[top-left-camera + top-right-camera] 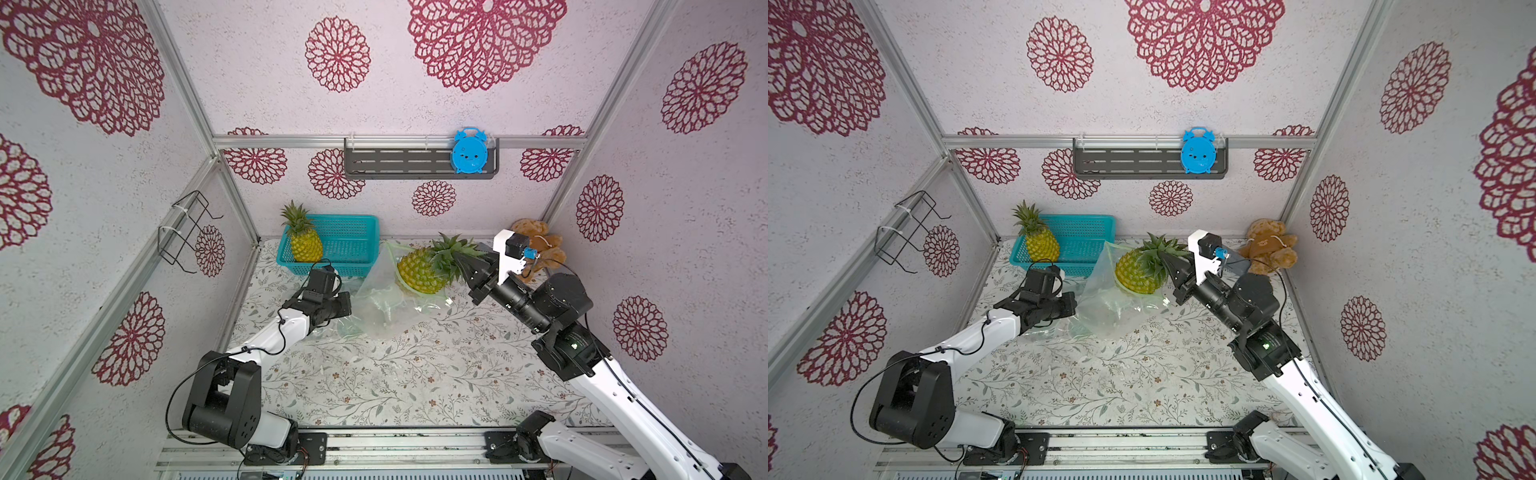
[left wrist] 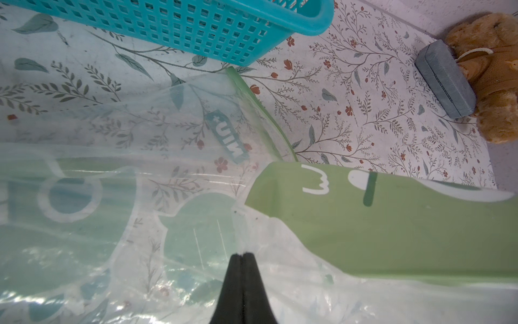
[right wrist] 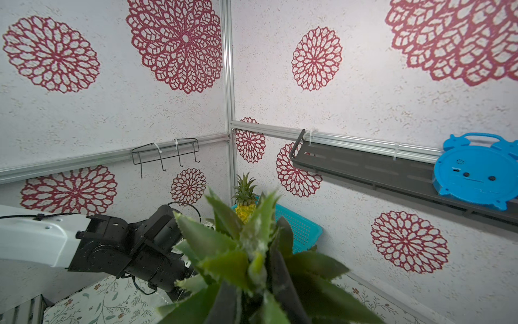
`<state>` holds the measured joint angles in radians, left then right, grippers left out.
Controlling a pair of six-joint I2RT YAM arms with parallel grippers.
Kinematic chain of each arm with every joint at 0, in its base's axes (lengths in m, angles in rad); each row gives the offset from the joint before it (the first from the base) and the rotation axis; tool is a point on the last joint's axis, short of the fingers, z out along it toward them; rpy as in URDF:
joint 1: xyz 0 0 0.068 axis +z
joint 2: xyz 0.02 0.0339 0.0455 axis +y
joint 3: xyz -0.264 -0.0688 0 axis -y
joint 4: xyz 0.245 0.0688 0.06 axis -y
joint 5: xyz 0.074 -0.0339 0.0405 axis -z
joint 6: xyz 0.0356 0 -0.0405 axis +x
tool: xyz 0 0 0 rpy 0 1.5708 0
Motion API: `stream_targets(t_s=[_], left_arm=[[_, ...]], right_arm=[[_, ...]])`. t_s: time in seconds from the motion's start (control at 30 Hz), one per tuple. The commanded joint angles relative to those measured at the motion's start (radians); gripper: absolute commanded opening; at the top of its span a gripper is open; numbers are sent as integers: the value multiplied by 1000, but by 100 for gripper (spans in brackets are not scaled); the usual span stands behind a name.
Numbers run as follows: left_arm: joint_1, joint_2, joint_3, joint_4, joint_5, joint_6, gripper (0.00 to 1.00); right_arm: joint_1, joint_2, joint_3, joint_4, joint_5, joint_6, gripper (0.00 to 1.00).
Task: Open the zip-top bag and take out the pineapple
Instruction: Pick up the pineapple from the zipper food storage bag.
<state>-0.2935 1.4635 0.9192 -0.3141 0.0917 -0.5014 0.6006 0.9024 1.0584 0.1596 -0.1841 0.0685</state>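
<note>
the right tool (image 1: 460, 261) pinches the leafy top of the pineapple (image 1: 419, 272), its tips buried among blurred leaves. the fruit lies tilted, its base hidden in the open mouth of the clear bag (image 1: 376, 309) on the table (image 1: 374, 374). the left tool (image 2: 242, 255), pressed together, nips the bag's film, though the exact bite is hard to make out.

Pineapple (image 1: 417, 274) (image 1: 1136, 276): yellow scaly body, spiky green crown, just right of centre in both top views.
Pineapple pose: tilted, crown toward frame right, base resting in the bag's mouth, most of the body outside.
Zip-top bag (image 1: 380, 305) (image 1: 1102, 307): clear film with green print and green zip strip, crumpled.
Bag state: mouth open, spreading down-left from the fruit at mid-frame.
</note>
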Motion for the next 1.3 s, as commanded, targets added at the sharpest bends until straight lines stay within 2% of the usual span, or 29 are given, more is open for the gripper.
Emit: stream_targets(t_s=[0.0,0.3,0.6,1.27], left_arm=[[21,6,7,-36,-48,5,0],[22,25,28,-45,5,6,0],[21,81,67,-87,40,27,0],[13,103,91,-113,56,47,0]], right_arm=[[-4,-73,73,264,75,-56,0],[-4,5,164,128,-110,-56,0],[-4,129,264,102,-274,-28,0],[-4,238,345,91,-353,-21,0]])
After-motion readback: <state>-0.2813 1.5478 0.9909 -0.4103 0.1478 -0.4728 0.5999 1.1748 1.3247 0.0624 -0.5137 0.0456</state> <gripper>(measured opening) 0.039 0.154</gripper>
